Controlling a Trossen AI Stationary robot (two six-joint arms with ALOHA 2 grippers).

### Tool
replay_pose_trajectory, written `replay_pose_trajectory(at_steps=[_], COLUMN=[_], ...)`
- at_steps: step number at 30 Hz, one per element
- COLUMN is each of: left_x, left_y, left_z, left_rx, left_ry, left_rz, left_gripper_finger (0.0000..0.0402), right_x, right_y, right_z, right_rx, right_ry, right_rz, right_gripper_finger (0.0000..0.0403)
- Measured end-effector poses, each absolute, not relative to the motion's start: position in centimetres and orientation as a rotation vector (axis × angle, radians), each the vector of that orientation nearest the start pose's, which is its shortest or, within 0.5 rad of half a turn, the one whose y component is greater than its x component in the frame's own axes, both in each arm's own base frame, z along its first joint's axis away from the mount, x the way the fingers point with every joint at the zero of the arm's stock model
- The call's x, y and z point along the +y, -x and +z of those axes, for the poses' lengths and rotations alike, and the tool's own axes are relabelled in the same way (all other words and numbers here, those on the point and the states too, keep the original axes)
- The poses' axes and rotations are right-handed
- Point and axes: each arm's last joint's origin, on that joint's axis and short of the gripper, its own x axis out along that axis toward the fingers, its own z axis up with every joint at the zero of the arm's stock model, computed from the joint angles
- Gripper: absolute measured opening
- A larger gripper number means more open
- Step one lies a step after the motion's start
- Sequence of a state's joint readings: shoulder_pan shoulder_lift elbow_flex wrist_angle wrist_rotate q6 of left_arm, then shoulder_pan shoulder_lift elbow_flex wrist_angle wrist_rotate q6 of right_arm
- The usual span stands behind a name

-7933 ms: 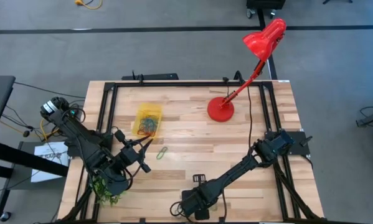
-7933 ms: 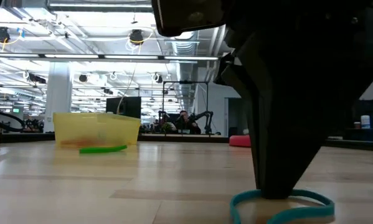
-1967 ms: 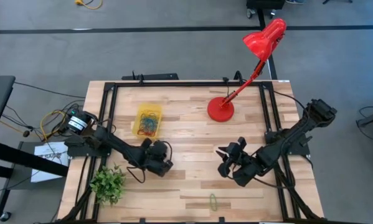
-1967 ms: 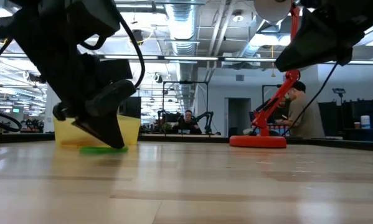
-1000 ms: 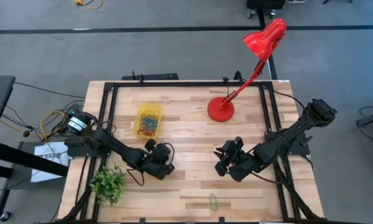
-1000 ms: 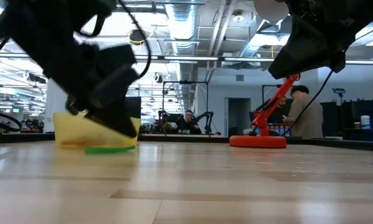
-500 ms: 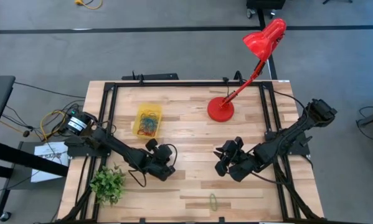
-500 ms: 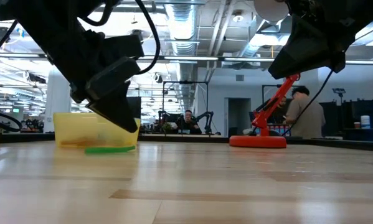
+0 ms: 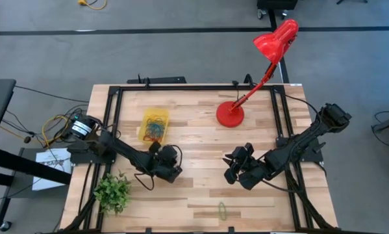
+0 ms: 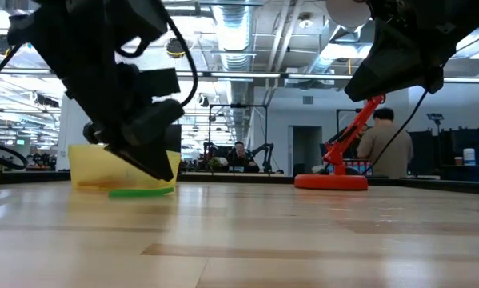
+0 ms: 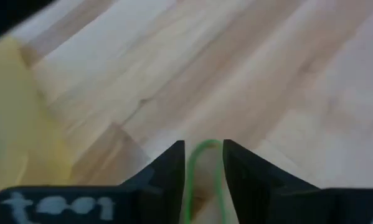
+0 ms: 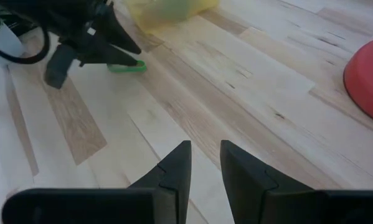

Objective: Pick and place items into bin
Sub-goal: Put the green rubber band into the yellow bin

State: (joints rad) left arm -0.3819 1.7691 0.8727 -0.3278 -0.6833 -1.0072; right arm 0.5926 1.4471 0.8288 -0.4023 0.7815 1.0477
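A green band [image 10: 141,191] lies flat on the table just in front of the yellow bin [image 10: 103,168], which holds several coloured bands [image 9: 155,129]. My left gripper [image 10: 162,171] hovers just above this band, open by a narrow gap. In the left wrist view the band's loop end [image 11: 205,155] shows between the two fingers [image 11: 167,165]. From above, the left gripper [image 9: 169,159] hides the band. My right gripper [image 9: 228,170] waits open over the table's right half, touching nothing. Another green band [image 9: 223,210] lies near the near edge.
The red lamp base [image 9: 230,114] stands at the far right of the table, its arm leaning away beyond the far edge. A green plant [image 9: 113,192] sits at the near left corner. A person [image 10: 381,152] stands in the room behind the table.
My left gripper has shifted a little toward the near edge and has dipped closer to the table. The green band by the bin has stayed where it lay.
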Motion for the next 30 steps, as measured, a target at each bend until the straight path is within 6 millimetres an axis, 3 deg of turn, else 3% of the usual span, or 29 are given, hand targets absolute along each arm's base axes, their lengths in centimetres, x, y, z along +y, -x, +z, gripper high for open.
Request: replay_pose_trajectory(at_steps=[20, 27, 30], left_x=[-8.5, -8.9, -9.6], left_y=[-27.4, -27.5, -28.2], left_z=[10.1, 10.2, 11.1], left_rx=[0.762, 0.75, 0.731], left_ry=[0.362, 0.324, 0.306], left_rz=[0.708, 0.675, 0.651], left_gripper_finger=[0.01, 0.0013, 0.0007], right_x=[13.3, 13.3, 13.3], right_y=[-23.4, -23.4, -23.4], right_z=[19.7, 19.7, 19.7], right_rx=[0.59, 0.589, 0.589], right_ry=[-0.343, -0.343, -0.342], right_rz=[-0.537, -0.538, -0.538], right_gripper_finger=[0.0079, 0.0079, 0.0079])
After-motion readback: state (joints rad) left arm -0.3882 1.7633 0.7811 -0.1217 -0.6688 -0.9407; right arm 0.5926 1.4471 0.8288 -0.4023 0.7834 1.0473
